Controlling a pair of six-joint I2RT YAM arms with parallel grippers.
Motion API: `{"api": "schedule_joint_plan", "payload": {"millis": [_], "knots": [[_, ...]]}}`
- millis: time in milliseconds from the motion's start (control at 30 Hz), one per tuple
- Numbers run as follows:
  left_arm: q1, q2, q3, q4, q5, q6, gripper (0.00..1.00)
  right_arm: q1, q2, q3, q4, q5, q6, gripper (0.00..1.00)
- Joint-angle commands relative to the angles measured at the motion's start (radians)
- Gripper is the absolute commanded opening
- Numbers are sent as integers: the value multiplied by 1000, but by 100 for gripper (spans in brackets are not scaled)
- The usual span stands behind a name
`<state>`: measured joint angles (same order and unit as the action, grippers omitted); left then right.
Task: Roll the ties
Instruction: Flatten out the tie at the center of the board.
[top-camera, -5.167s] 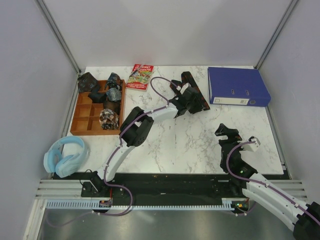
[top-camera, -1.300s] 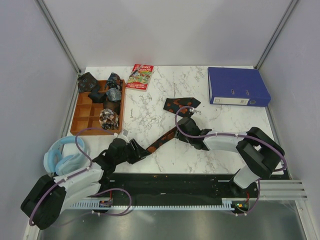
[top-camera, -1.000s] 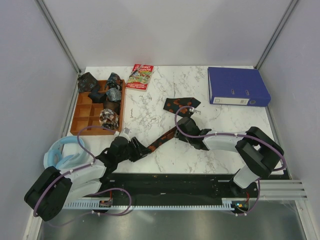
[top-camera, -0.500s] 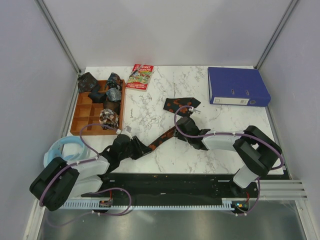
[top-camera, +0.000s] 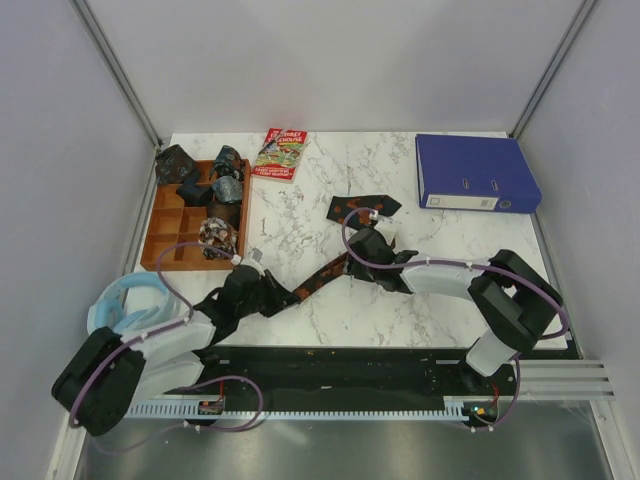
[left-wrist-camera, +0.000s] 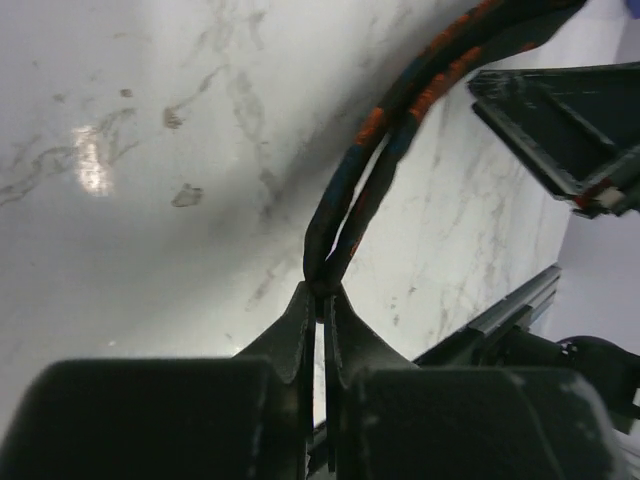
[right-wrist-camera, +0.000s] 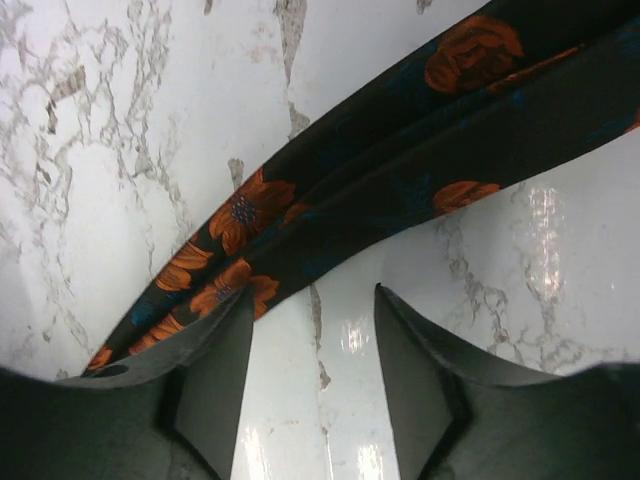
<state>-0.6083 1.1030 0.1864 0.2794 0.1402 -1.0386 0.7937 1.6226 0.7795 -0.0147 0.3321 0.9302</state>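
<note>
one long tie lies unrolled on the surface; left claw clamps its near end, right claw gapes empty over it. rolling looks barely begun.

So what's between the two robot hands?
The long black-and-orange tie runs between the left gripper and the right gripper; the top view shows it.
</note>
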Motion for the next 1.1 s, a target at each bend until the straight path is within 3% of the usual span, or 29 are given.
{"api": "schedule_joint_plan", "payload": {"millis": [0, 167, 500, 633, 1067], "knots": [[-2, -236, 105, -251, -13, -24, 2, -24, -42, 105, -195, -16, -80, 63], [-4, -423, 260, -541, -65, -12, 2, -92, -159, 161, -304, -11, -94, 77], [-4, -503, 393, -678, -73, 5, 2, -149, -221, 135, -300, -21, -16, 89], [-4, -531, 429, -747, -100, 28, 2, -204, -163, 191, -320, -54, 9, 98], [-2, -634, 429, -871, -161, 91, 2, -243, 210, 487, -353, -156, -68, 98]]}}
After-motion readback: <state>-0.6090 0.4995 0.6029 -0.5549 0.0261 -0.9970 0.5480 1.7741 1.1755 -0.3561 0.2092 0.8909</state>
